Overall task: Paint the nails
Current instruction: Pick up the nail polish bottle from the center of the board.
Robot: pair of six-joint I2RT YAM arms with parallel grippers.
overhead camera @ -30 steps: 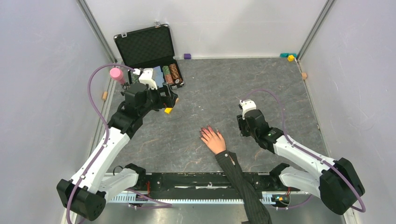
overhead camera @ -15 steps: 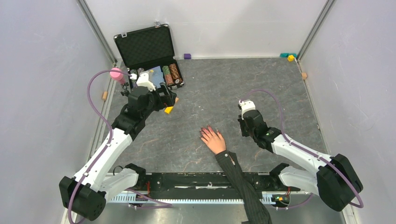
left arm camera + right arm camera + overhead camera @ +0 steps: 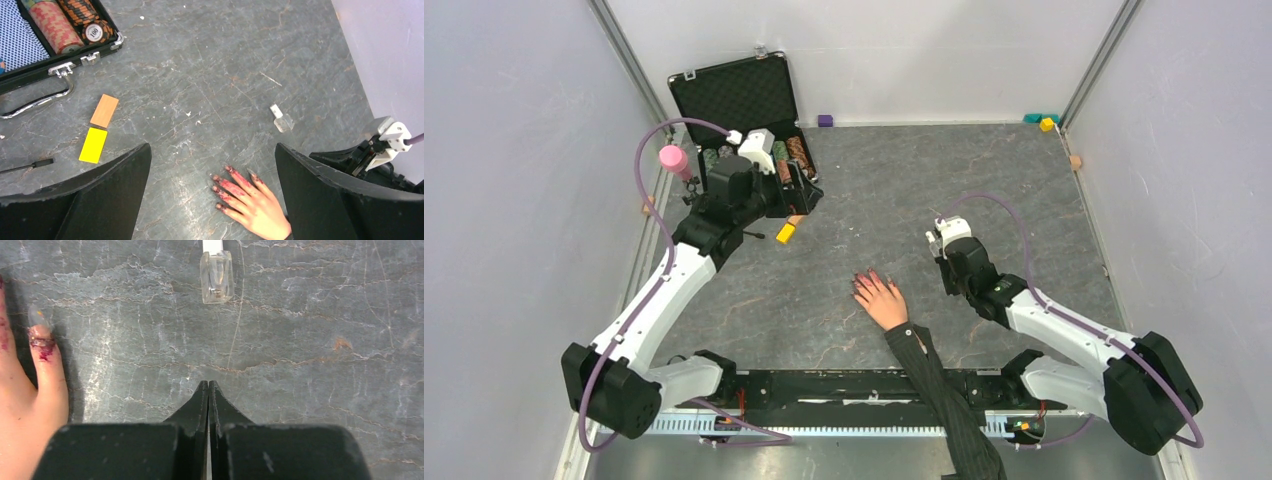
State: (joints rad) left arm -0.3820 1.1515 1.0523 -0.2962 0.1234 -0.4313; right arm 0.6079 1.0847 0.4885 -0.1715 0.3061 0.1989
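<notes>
A pale hand (image 3: 884, 300) in a dark pinstriped sleeve lies flat on the grey table, fingers spread. Its nails (image 3: 216, 178) and fingers are smeared with red; the thumb nail (image 3: 36, 317) looks mostly clear. A small clear bottle (image 3: 216, 282) with a white cap lies on the table beyond my right gripper (image 3: 208, 385), which is shut on nothing, just right of the thumb. In the top view the right gripper (image 3: 944, 262) hovers right of the hand. My left gripper (image 3: 212, 146) is wide open and empty, high above the table, by the case's front (image 3: 802, 197).
An open black case (image 3: 754, 110) with poker chips (image 3: 60, 22) stands at the back left. A yellow block (image 3: 93, 145), a wooden block (image 3: 104, 110) and a thin black tool (image 3: 30, 164) lie near it. A pink bottle (image 3: 672, 158) stands at the left edge.
My right gripper's jaws have closed fully. My left arm has shifted slightly back and to the right. The hand has stayed still.
</notes>
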